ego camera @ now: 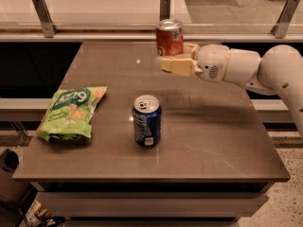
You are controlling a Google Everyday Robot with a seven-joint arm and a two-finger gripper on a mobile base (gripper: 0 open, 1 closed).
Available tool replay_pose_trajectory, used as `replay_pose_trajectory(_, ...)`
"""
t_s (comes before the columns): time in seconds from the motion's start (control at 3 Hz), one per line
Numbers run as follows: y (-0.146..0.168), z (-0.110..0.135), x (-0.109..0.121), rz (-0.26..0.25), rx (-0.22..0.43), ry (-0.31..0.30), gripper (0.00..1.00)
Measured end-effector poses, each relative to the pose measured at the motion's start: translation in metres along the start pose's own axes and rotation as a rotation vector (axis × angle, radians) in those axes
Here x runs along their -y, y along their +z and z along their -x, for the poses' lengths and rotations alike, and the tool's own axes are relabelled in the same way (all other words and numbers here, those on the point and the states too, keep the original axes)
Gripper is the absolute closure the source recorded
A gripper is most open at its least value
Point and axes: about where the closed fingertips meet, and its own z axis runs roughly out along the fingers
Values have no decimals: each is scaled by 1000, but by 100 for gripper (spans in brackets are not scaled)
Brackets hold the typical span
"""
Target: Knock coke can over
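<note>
The coke can (169,34), red-orange with a silver top, is held upright in the air above the back of the brown table (213,136), right of the middle. My gripper (174,56) reaches in from the right on its white arm and is shut on the can's lower part. One cream finger (176,66) lies across the front of the can's base, and the other is mostly hidden behind it.
A dark blue can (146,120) stands upright near the table's middle front. A green snack bag (72,111) lies at the left. A glass railing with metal posts (164,7) runs just behind the table.
</note>
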Motion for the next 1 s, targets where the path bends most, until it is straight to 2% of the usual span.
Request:
replay_pose_trajectory(0.67,8,3,1,8,-17,4,100)
replay_pose_trajectory(1.0,10,13,6,0,49,-3,100)
